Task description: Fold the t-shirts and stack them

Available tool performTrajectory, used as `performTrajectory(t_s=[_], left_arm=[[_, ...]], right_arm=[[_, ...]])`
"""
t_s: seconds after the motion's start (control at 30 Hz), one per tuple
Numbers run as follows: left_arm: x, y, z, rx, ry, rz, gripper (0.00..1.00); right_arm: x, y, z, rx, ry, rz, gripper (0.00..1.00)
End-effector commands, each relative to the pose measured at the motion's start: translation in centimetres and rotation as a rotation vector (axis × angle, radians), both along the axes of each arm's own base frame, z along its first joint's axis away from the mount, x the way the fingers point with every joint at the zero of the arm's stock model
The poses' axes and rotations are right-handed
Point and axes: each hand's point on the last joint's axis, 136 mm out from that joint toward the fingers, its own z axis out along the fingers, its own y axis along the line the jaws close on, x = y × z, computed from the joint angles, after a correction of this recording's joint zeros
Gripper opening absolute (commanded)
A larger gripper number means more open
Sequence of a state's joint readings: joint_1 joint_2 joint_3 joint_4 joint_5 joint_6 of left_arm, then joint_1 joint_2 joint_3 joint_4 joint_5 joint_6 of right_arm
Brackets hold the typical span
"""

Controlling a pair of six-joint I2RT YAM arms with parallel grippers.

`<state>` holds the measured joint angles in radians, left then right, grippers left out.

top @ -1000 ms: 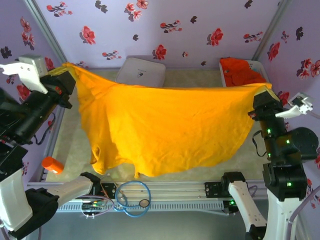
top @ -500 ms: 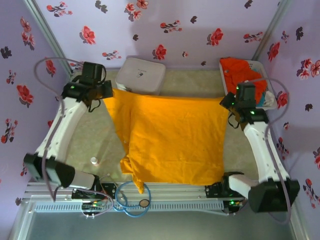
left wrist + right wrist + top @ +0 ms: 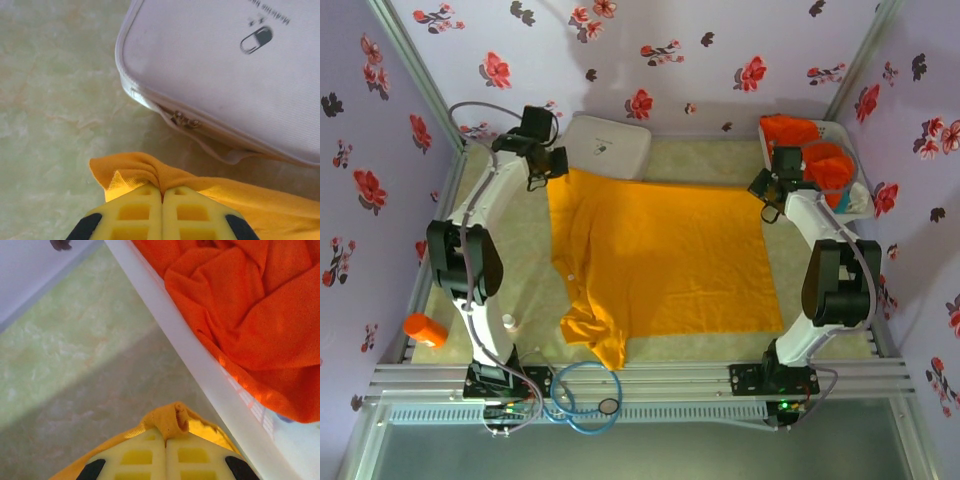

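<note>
Two shirts: yellow shirt (image 3: pixel 665 265) centre, red shirt (image 3: pixel 812 152) at 1 o'clock; left gripper (image 3: pixel 162 192) and right gripper (image 3: pixel 165 437) clench yellow corners. Left wrist close-up reveals case zipper (image 3: pixel 182 120).

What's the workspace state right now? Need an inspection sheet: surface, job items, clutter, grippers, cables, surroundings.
Surface: table with a pale green marbled top, bare around the cloth.
Job's things: yellow-orange t-shirt spread flat, its near-left part bunched; red-orange t-shirt crumpled in the white bin at far right.
Clutter: white case at the far edge, beside the spread shirt's far-left corner; orange cylinder at the left edge.
Grippers: left gripper shut on the spread shirt's far-left corner; right gripper shut on its far-right corner.
Cables: blue cable loop on the front rail; grey cable arching over the left arm.
Surroundings: purple floral walls.
</note>
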<state>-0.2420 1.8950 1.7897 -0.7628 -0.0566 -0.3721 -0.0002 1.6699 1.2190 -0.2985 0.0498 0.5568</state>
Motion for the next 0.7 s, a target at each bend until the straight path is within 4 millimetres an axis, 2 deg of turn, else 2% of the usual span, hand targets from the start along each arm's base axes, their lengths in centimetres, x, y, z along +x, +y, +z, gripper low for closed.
performTrajectory(t_s=[0.0,0.17,0.37,0.67], left_arm=[[-1.0,0.5,2.1,-0.015,-0.021,0.013,0.0],[-3.7,0.5,0.8,-0.017,0.023,0.015,0.0],[-6.5,0.1,-1.7,-0.024,0.083,0.03,0.0],[-10.9,-1.3,-3.5,-0.065,0.172,0.051,0.0]], right_arm=[[0.2,-1.0,1.0,-0.022,-0.029,-0.022,0.0],[-1.8,-1.1,-0.5,-0.02,0.017,-0.023,0.0],[-3.8,-0.8,-2.5,-0.007,0.071,-0.012,0.0],[-6.8,-0.7,-5.5,-0.009,0.184,-0.011,0.0]])
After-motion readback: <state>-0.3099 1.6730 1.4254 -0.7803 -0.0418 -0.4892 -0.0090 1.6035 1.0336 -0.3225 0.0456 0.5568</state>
